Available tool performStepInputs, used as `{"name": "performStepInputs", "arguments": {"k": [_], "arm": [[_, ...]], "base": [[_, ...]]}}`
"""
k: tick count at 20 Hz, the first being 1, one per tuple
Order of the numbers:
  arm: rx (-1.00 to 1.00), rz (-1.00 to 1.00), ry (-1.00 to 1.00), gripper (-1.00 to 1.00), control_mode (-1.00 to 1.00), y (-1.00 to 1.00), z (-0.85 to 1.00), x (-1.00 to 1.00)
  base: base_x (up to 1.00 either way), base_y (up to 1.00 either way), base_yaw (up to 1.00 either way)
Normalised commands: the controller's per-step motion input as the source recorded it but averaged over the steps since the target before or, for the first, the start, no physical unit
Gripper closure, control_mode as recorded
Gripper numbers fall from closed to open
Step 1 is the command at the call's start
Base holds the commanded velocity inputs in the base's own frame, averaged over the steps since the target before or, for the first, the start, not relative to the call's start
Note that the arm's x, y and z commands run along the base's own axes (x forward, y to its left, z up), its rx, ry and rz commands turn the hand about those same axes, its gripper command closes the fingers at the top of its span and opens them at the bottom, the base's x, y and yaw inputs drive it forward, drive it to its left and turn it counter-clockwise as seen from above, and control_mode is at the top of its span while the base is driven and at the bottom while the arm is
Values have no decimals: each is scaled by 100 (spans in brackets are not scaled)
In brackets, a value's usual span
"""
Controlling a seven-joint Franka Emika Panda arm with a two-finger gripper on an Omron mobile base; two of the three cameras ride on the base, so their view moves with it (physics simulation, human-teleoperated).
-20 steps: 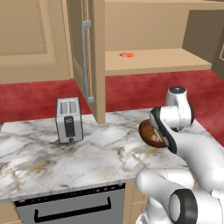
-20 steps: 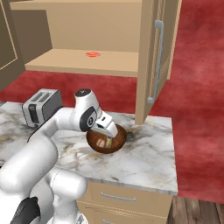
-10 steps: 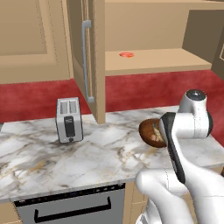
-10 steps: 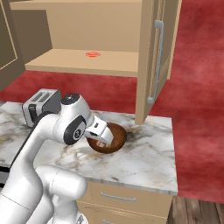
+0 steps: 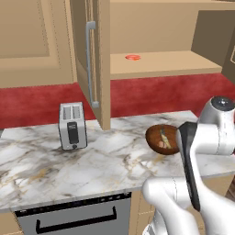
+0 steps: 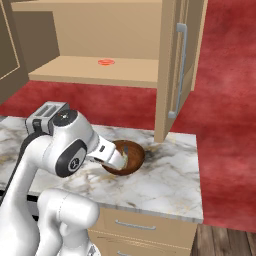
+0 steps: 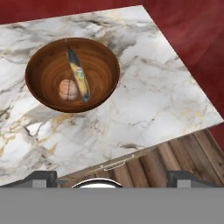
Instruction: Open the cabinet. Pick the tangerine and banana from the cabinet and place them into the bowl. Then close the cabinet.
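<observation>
A white marble counter [image 5: 105,160] meets a red wall [image 5: 151,94]; wood floor [image 7: 175,153] shows at lower right.

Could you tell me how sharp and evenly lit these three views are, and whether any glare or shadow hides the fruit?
Left base view: crisp, flat lighting, arm partly covers the bowl. Right base view: equally sharp, soft shadow under the open cabinet door. Hand view: sharp, no glare; banana plain.

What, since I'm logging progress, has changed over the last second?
The arm drew the gripper back from the bowl toward the base, jaws open and empty. Unchanged: banana in the bowl, tangerine beside it, doors open, toaster in place.
</observation>
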Motion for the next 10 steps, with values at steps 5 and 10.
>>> {"name": "performStepInputs", "arguments": {"k": [5, 10], "arm": [[1, 0, 0, -100, -100, 0, 19, -34], [0, 0, -3, -100, -100, 0, 15, -36]], "base": [[0, 0, 0], [0, 0, 0]]}}
